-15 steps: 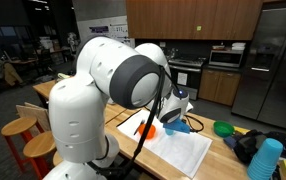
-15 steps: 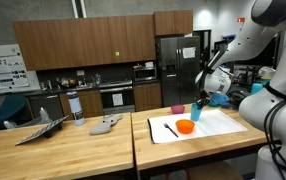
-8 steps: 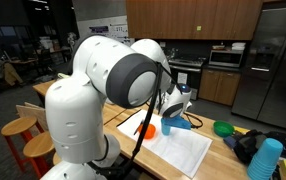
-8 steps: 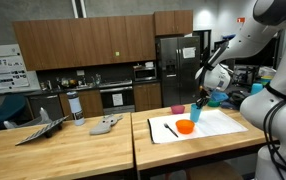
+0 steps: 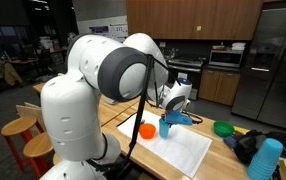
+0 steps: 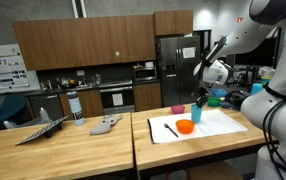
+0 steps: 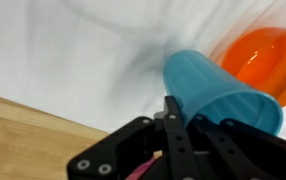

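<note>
My counter (image 6: 83, 150) carries a white sheet (image 5: 188, 152). Over that sheet, my end effector (image 7: 179, 118) is closed on the rim of a blue cup (image 7: 221, 92). The cup is held upright, just beside the orange bowl (image 5: 147, 130) sitting on the sheet.

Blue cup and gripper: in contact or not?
Touching. The wrist view shows the gripper shut on the blue cup; its fingers press against the cup's wall with no gap visible.
</note>
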Robot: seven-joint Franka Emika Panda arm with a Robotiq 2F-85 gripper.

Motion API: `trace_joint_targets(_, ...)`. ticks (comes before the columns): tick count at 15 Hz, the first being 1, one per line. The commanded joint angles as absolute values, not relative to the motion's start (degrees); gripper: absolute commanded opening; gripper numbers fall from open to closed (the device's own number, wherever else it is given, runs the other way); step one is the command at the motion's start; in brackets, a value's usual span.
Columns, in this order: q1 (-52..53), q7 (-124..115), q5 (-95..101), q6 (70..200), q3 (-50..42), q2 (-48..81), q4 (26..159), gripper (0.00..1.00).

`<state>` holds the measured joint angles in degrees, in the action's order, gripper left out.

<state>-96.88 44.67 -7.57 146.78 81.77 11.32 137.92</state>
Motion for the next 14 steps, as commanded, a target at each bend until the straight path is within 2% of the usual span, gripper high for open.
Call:
trace_joint_targets(1,-97.7,45.3,-5.4,141.9,82.2,8.4,136.4,0.01)
trace_joint_targets(10,-97.1,45.6,-0.4,141.0,81.3,7.0,136.6,0.01)
trace_joint_targets(11,-97.2,45.5,-0.6,141.6,81.4,7.4,136.7,0.3)
trace_joint_targets(12,-97.2,45.5,-1.0,142.6,81.5,7.9,136.9,0.31)
trace_joint_targets(13,-96.9,44.7,-1.3,141.7,81.4,7.9,137.0,0.09)
trace_joint_targets(14,-96.9,44.7,-1.3,141.9,81.4,7.9,137.0,0.16)
